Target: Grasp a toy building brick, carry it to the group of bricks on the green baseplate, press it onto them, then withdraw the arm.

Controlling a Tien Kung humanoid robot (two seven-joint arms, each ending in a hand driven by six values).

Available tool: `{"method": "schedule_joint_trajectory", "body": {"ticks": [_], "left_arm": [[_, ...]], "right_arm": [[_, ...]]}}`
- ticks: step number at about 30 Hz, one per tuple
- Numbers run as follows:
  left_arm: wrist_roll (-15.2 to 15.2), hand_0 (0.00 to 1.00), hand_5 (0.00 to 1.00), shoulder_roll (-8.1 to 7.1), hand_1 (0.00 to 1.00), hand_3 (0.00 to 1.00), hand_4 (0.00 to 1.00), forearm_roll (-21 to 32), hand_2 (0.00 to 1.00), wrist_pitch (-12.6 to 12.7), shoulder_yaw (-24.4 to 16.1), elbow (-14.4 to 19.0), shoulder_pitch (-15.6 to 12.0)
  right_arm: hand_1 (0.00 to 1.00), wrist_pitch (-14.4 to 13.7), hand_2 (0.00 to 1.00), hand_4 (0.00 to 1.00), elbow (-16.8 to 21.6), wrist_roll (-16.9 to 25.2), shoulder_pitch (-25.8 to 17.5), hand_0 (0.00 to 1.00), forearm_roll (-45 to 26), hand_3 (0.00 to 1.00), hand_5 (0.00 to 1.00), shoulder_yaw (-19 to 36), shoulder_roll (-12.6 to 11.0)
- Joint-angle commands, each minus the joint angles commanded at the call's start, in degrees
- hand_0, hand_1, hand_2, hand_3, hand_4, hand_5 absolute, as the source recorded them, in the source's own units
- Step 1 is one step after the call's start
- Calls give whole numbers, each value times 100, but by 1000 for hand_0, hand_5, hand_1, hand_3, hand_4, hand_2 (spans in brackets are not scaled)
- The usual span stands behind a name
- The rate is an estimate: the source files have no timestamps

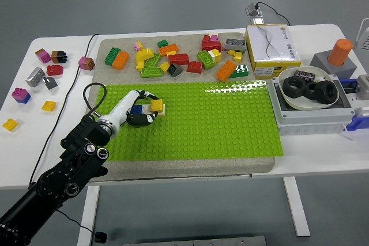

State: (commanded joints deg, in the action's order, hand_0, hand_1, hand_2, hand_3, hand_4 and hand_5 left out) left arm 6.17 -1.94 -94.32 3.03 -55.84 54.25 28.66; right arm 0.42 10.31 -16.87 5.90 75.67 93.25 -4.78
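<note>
The white table [323, 154] shows its near edge at the bottom of the view, and the left arm [63, 177] rises from the lower left corner across it. The arm reaches onto the green baseplate [230, 119], which lies on a grey mat [173, 165]. The left hand [135, 108] rests low over the left end of the baseplate, at the small group of bricks [151, 106] seated there. Its dark fingers [143, 118] curl around a blue brick [136, 109]; they appear closed on it, though the contact itself is partly hidden by the hand. A yellow brick [157, 105] sits just beside the blue one, on the side away from the wrist, with a white piece touching it. A black cable [92, 93] loops from the wrist across the mat's left edge. To the right, a grey box [311, 118] carries a white bowl [288, 97] holding black ring-shaped parts [308, 89]. On the bare table left of the mat lie scattered loose bricks [34, 84] in yellow, pink, grey and red. Beyond the baseplate, along the mat's far strip, sits a pile of spare bricks [179, 59] in mixed colours. A yellow-and-white carton [271, 47] stands at the far right of that strip, and an orange cylinder [340, 52] stands on a grey block further right.
</note>
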Motion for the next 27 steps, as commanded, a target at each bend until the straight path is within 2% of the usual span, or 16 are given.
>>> {"method": "schedule_joint_trajectory", "body": {"ticks": [15, 16, 27], "left_arm": [[-32, 998, 2, 23, 949, 559, 564, -41, 920, 29, 22, -24, 1], [-23, 998, 2, 24, 951, 596, 570, -44, 927, 24, 22, -26, 1], [38, 998, 2, 34, 956, 627, 584, -66, 936, -5, 4, -40, -7]], "right_arm": [[622, -5, 672, 746, 0, 14, 4, 621, 3, 696, 913, 21, -1], [623, -5, 670, 747, 0, 15, 4, 621, 3, 696, 911, 22, -1], [623, -10, 669, 747, 0, 18, -1, 621, 5, 696, 909, 29, 0]]}}
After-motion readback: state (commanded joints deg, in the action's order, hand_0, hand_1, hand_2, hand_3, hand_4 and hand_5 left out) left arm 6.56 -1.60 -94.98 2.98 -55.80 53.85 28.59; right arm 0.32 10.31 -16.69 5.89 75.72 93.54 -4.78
